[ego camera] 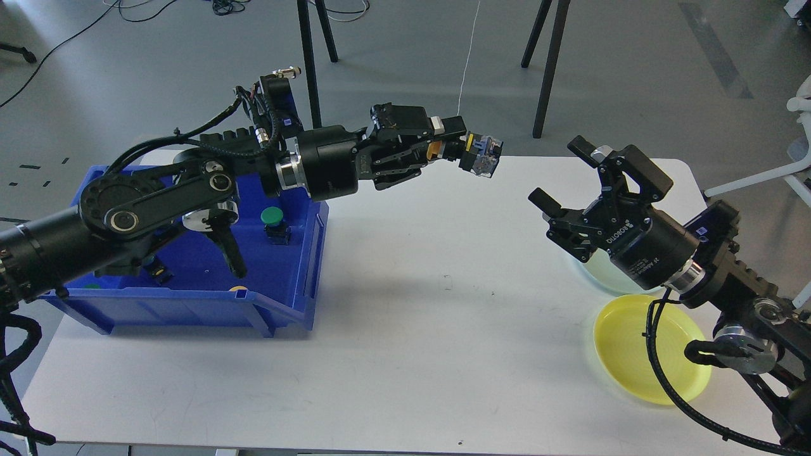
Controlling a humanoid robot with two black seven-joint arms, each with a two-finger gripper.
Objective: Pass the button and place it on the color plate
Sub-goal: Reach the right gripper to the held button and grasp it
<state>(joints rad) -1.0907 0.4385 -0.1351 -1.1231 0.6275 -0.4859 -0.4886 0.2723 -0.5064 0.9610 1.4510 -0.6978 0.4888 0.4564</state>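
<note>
Yellow plate [633, 354] at 5 o'clock waits; left gripper [457, 147] clamps the button [483, 155], handoff next, right gripper [580, 183] gaping wide at 3.

— Where's the button [476, 154]?

— In my left pincer [457, 151], raised above the white table [405, 304], about midway along its far edge. It's a small blocky switch: yellow-and-black collar, blue and clear contact block at the end pointing right, tilted slightly down. I can't make out the cap colour; my fingers hide it.

— And the plates?

— The yellow plate [627, 348] lies flat near the table's right front, partly crossed by my right arm and its cable. Just behind it sits a pale green plate [602, 278], mostly hidden. The button is well apart from both.
</note>
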